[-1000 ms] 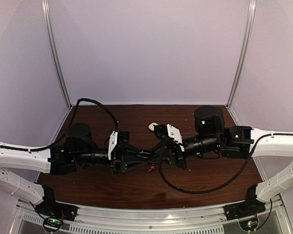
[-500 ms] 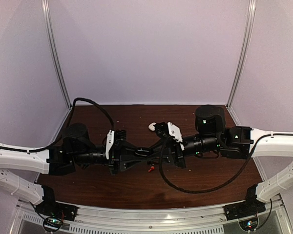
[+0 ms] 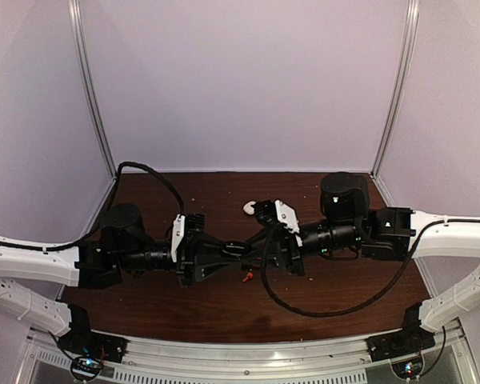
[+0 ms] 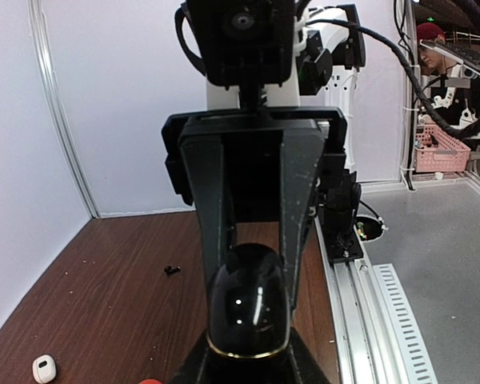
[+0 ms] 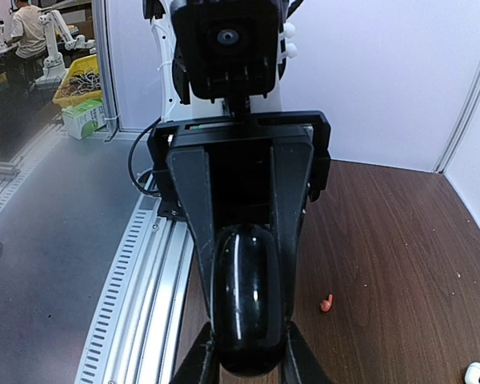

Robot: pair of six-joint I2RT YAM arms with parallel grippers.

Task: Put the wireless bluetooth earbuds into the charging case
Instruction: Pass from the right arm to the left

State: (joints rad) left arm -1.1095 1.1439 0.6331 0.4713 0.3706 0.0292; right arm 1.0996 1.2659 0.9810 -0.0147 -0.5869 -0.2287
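earbud (image 3: 246,277), red, lies near case (image 4: 246,308) gripped by left hand (image 4: 248,368) and right hand (image 5: 244,364).

We log: left arm (image 3: 32,260) and right arm (image 3: 456,236) white-shelled near the bases, black toward the wrists. Left gripper (image 5: 242,312) and right gripper (image 4: 248,312) matte black, tapered. Loose black cables (image 3: 320,314); green indicator lights (image 3: 388,222).

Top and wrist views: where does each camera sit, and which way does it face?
Top: above, behind the bases, looking down at the table; both arms, left hand facing right hand.
Left wrist: on the left arm, faces rightward; own fingers at bottom, right hand opposite.
Right wrist: on the right arm, faces leftward; own fingers, left hand opposite.
Shared: both wrist views show the case both hands grip.
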